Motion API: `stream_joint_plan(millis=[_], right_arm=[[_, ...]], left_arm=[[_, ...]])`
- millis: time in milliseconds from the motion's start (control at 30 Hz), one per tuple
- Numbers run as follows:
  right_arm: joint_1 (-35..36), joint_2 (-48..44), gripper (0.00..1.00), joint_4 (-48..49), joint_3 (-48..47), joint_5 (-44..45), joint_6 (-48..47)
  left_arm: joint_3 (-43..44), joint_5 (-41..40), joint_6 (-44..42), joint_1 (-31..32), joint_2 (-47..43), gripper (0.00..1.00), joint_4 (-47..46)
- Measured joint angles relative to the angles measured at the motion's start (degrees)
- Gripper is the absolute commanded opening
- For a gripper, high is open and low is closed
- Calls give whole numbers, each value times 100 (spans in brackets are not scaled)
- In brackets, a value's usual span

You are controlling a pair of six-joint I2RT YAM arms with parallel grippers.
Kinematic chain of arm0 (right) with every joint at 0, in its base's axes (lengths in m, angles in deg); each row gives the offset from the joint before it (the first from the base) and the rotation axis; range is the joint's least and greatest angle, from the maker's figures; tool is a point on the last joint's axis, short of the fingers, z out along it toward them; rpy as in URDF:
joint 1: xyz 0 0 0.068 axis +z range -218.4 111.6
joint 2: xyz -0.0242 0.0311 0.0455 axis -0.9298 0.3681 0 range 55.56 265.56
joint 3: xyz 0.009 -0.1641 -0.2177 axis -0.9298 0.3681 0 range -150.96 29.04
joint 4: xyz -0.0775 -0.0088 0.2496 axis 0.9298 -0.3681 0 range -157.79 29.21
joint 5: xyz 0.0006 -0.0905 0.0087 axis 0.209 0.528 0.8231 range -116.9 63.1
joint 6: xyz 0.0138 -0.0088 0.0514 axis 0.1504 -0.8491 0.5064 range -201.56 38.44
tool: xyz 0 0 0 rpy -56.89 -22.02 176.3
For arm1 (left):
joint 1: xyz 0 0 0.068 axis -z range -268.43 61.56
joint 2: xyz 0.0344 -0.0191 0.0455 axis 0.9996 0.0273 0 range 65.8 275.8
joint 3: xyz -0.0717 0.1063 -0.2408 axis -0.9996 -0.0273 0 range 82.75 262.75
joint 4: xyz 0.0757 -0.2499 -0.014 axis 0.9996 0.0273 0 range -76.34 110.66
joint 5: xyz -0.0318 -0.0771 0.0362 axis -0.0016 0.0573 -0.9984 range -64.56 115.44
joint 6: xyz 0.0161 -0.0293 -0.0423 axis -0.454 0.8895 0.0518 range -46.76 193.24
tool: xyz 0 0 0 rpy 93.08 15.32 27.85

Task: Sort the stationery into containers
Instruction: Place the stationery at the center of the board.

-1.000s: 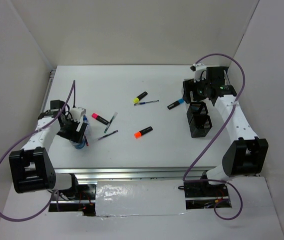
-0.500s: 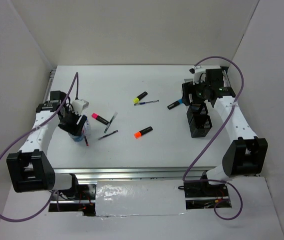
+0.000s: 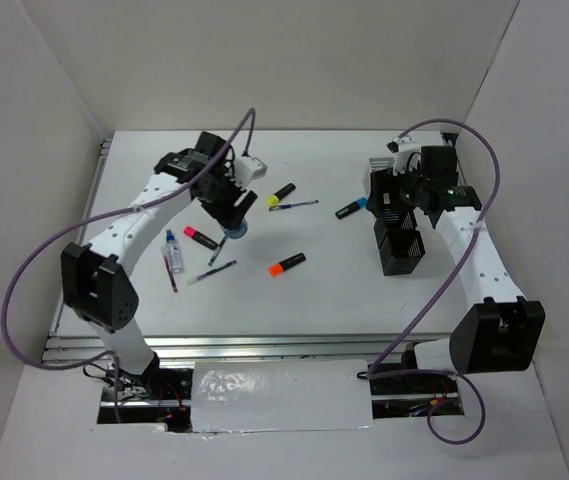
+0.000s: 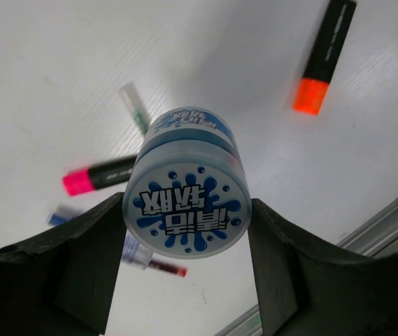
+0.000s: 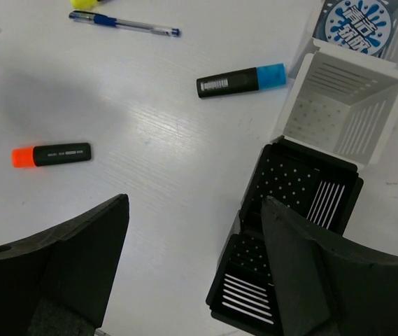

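I work over a flat white worktop (image 3: 314, 310) whose surface shows faint streaks up close. Plain white panels close it in: a back wall (image 3: 284, 60), a left wall (image 3: 24, 150) and a right wall (image 3: 554, 150). An aluminium rail (image 3: 264, 347) runs along the near edge, with a strip of shiny tape (image 3: 284, 395) just below it. The light is even and the shadows are soft.

Four highlighters (image 3: 286, 264), four pens (image 3: 294, 206), two tapes (image 4: 187, 210), one bottle (image 3: 171, 241), four bins (image 5: 310, 119).

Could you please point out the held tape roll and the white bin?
tape roll (image 4: 187, 213), left wrist view, printed end face.
white bin (image 5: 324, 112), right wrist view, perforated inner wall.
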Motion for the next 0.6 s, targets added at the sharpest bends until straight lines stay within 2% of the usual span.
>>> stream_joint_plan(millis=[300,533,600], right_arm=[[-57,-118,82,24,229,-7,70],[-57,-140,82,39,339,-63,175],[-55,-149,82,72,380,-101,197]], left_arm=[[826,-481,815,1158,1486,26,-455],[1248,-688,1156,1241,2343,25,-820],[1244,-758,1239,1237,2479,28,-887]])
